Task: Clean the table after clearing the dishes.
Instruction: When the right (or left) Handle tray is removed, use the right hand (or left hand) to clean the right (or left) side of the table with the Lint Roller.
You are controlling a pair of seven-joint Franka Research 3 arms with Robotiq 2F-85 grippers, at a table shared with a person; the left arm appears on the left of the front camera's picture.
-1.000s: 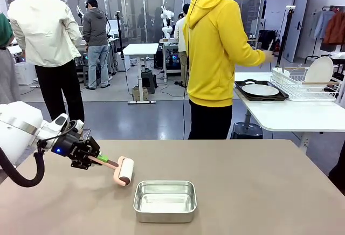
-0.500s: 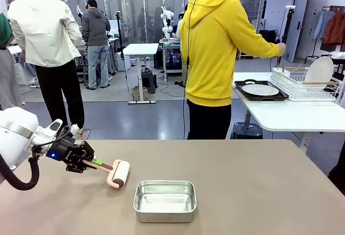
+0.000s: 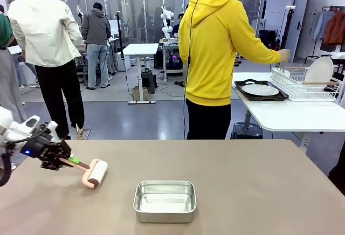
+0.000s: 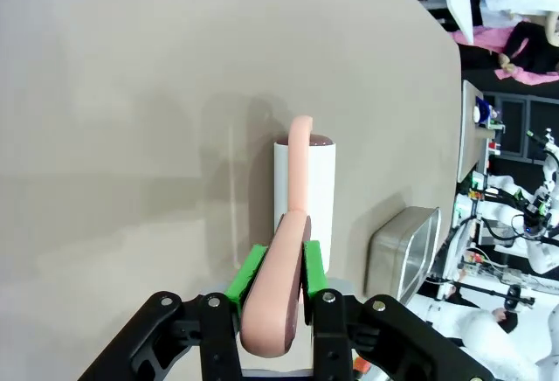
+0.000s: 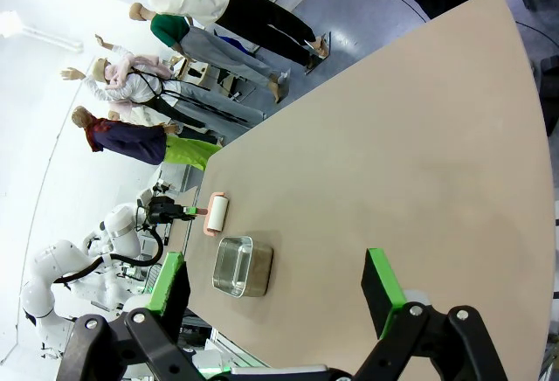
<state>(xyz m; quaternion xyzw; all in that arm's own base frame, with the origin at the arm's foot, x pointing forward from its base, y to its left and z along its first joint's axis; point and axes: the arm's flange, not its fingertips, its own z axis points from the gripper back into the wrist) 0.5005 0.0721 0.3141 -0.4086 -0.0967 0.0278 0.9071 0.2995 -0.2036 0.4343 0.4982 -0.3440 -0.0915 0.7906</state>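
Checked all three views for anything readable, found zero. No label or brand on the lint roller (image 3: 94,173), none on the steel tin (image 3: 164,200), nothing printed on the yellow hoodie (image 3: 215,46) at top centre. Clutter at the right edge of the left wrist view is too small and blurry to make out.

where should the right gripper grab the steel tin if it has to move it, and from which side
A judgement: take the steel tin from above, pinching one long wall at its rolled rim, one finger inside, one outside. It sits flat and open side up on the table, and its full width looks too wide. The near wall faces the open right gripper.
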